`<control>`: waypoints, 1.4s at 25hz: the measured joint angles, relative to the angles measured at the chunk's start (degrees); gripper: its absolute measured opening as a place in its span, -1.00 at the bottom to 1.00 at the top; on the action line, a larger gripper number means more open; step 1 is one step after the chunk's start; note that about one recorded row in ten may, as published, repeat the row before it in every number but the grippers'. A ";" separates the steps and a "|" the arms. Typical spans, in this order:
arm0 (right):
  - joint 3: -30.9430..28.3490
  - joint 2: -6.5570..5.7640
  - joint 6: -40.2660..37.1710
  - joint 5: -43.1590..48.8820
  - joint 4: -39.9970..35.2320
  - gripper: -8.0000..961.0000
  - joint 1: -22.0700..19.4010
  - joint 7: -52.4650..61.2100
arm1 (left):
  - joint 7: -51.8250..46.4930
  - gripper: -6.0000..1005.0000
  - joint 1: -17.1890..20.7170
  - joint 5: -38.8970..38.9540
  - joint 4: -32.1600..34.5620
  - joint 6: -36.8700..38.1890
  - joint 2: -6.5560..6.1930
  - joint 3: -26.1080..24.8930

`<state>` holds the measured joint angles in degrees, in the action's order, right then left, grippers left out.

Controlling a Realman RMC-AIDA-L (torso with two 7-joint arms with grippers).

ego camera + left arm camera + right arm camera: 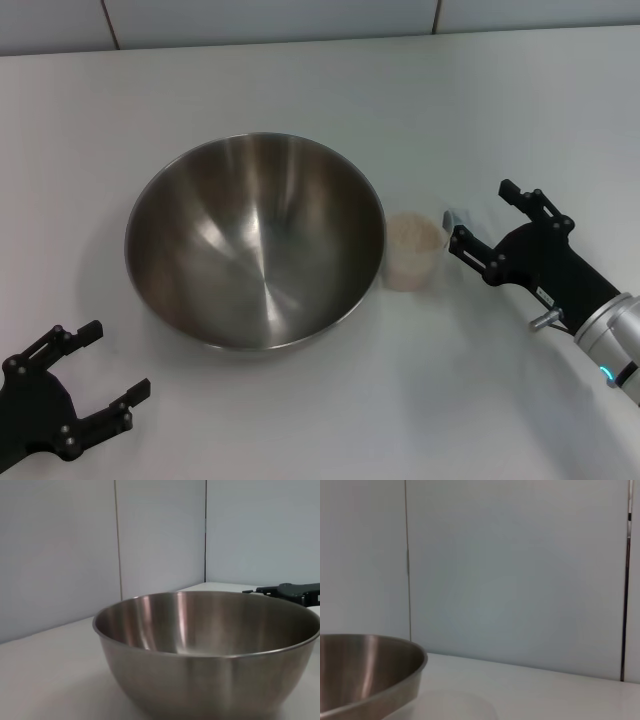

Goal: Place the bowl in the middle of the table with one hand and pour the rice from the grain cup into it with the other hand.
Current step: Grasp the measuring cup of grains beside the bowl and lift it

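Observation:
The steel bowl (255, 240) stands empty near the middle of the white table (300, 80). The clear grain cup (412, 252), filled with rice (412, 236), stands upright just right of the bowl, almost touching its rim. My right gripper (480, 214) is open, right of the cup and right by its handle, with its fingers pointing toward it. My left gripper (118, 358) is open and empty at the front left, short of the bowl. The left wrist view shows the bowl (207, 650) close up and the right gripper (290, 591) behind it. The right wrist view shows the bowl's rim (370, 670) and the cup's rim (450, 705).
A pale panelled wall (300, 20) runs along the table's far edge. Bare tabletop lies behind the bowl and at the front right of it.

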<state>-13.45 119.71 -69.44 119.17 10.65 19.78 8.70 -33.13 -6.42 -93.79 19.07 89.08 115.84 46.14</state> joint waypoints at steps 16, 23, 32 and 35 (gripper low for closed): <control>-0.19 0.00 -0.75 0.00 0.86 0.12 -0.60 0.00 | -0.01 0.72 -0.35 -0.70 -0.46 -1.05 0.00 -0.12; -0.17 0.05 -1.05 0.00 0.85 -0.69 -0.83 0.00 | -0.01 0.72 -0.36 -0.70 -0.44 -0.78 0.00 -0.27; -1.27 0.09 -4.87 -0.11 0.90 -0.95 -1.44 -0.61 | 0.00 0.72 -0.63 -0.69 -0.43 -0.66 0.25 -0.21; -3.04 0.09 -6.87 -0.13 1.62 -0.95 -1.71 -2.72 | 0.00 0.72 -0.63 -0.69 -0.43 -0.66 0.28 -0.21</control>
<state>-16.49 119.80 -76.31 119.04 12.27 18.07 5.98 -33.13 -7.05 -94.48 18.64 88.42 116.12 45.93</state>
